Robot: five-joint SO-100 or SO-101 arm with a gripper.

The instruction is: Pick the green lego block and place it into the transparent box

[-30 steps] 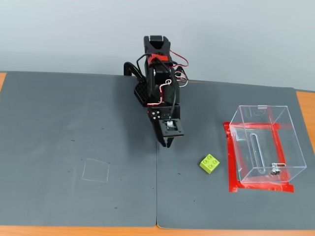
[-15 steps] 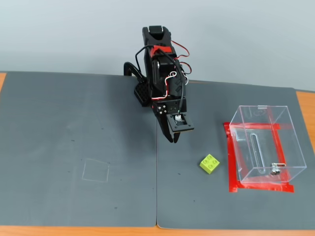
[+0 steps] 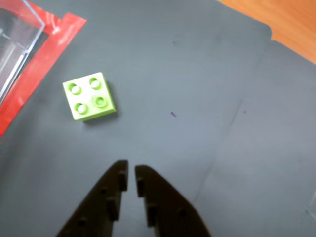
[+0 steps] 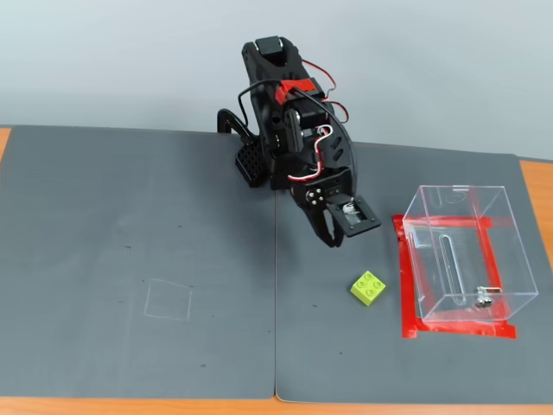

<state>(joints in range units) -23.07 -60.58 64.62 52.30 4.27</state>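
1. Dark grey mat (image 4: pixel 138 259) laid over the wooden table (image 4: pixel 536 186), pale wall behind; taped square of red tape (image 4: pixel 458 328) marking where the box belongs.
2. Small lime-green plastic lego block (image 3: pixel 89 96) with four round studs, resting flat on the mat, studs up, free of any grip; in the fixed view the same block (image 4: pixel 368 288) just beside the tape's left edge, outside the box.
3. Clear acrylic transparent box (image 4: pixel 471 259) standing on the red outline, open at the top, nothing green inside.
4. Black two-finger end effector (image 3: pixel 131 170) hanging above the mat, fingers nearly pressed together with only a thin gap, holding nothing.
5. Block off to the upper left of the fingertips in the wrist view, well apart from them.
6. Judgement: approach stage only; likely needs a spread of the fingers and a swing over the block before any descent.
7. Risk: block sits turned at an angle, so a misaligned pinch could nudge it toward the tape.
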